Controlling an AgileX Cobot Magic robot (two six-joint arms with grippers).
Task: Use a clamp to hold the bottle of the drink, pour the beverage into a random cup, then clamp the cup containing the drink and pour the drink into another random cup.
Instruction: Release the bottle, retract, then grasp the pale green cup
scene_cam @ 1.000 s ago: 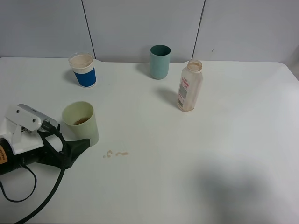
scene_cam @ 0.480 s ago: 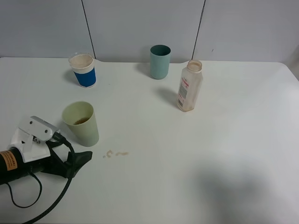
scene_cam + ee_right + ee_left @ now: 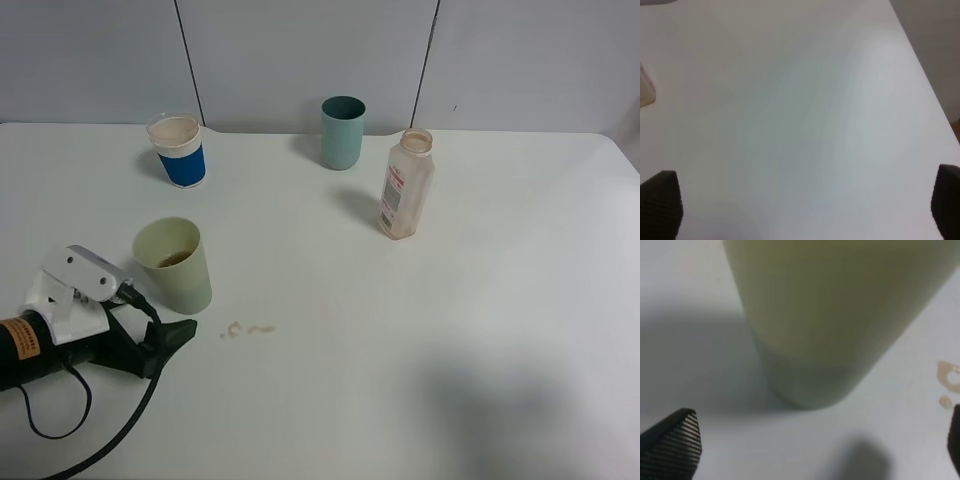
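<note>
The table (image 3: 500,300) and everything standing on it are as they were a second ago; only the left arm has moved. It has come down a little over that second, and in the last half second has barely shifted, so the left tool (image 3: 172,333) now lies low at the near side of the pale green cup (image 3: 175,262). In the left wrist view its fingers (image 3: 672,442) are spread wide, and the cup stands just ahead of them, not yet between them. A little brown drink shows in the bottom of this cup, so the bottle pour looks done. I judge this to be the line-up for clamping the cup for the second pour.

The right tool (image 3: 803,202) hangs spread and empty over bare table towards the right side. It does not show in the high view.

The bottle (image 3: 405,185) stands upright and uncapped at centre right, nearly empty and well apart from the green cup. The teal cup (image 3: 342,132) stands at the far centre, near the bottle. The blue-and-white cup (image 3: 179,150) stands at the far left, directly beyond the green one and the closer target.

Nothing blocks the grasp. A small spill (image 3: 247,329) lies just right of the tool, and the right finger may drag through it.
</note>
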